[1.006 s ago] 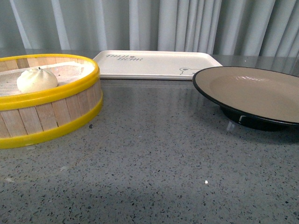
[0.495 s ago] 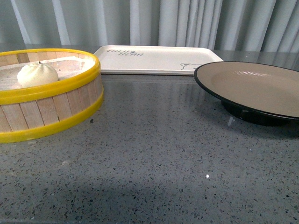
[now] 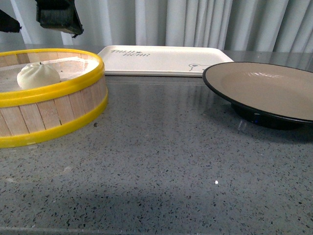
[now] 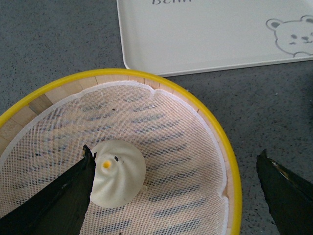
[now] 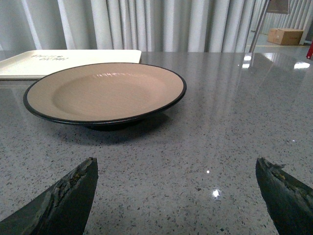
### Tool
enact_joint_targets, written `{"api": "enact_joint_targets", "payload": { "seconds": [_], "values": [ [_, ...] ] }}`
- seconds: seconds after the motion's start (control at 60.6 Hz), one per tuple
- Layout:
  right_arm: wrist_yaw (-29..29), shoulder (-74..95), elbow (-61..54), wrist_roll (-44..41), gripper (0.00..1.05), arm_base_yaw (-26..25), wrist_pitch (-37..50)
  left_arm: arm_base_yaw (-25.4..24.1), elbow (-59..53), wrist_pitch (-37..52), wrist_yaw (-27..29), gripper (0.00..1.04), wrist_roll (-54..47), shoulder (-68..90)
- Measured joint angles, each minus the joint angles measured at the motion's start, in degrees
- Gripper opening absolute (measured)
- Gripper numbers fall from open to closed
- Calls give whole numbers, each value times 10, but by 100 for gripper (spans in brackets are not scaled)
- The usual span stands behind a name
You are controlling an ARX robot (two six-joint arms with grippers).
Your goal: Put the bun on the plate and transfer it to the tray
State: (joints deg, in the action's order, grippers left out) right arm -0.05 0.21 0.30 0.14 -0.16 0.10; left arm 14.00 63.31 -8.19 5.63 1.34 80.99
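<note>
Left claw (image 4: 174,152): jaws wide, empty, hanging high over the steamer basket (image 4: 215,128).
Bun (image 4: 117,172): on the basket's cloth liner, below the claw and off centre, under one finger's tip rather than midway.
Bun axis: round, so no long axis; any grip angle should serve.
Nearer arm: left. Right claw (image 5: 176,166), also wide and empty, faces the plate (image 5: 105,90), well apart from the bun.
Clearance: the other finger hangs outside the yellow rim; a sideways shift looks necessary before descent.
Tray (image 4: 205,34): beyond the basket.

Beneath my left gripper (image 4: 174,154): smooth matt bun (image 4: 120,171) on woven cloth (image 4: 166,127), lining a wood-slat basket (image 3: 54,110) rimmed in glossy yellow. Plate (image 5: 105,93) glossy; tray (image 3: 161,61) matt; table (image 3: 161,161) polished speckled stone.
</note>
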Motion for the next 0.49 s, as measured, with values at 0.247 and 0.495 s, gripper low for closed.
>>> {"api": "enact_joint_targets", "payload": {
  "seconds": [0.247, 0.495],
  "values": [
    [0, 0, 0, 0, 96, 0, 0, 0, 1, 3, 35, 98, -13, 35],
    [0, 0, 0, 0, 96, 0, 0, -12, 1, -9, 45, 98, -13, 46]
  ]
}}
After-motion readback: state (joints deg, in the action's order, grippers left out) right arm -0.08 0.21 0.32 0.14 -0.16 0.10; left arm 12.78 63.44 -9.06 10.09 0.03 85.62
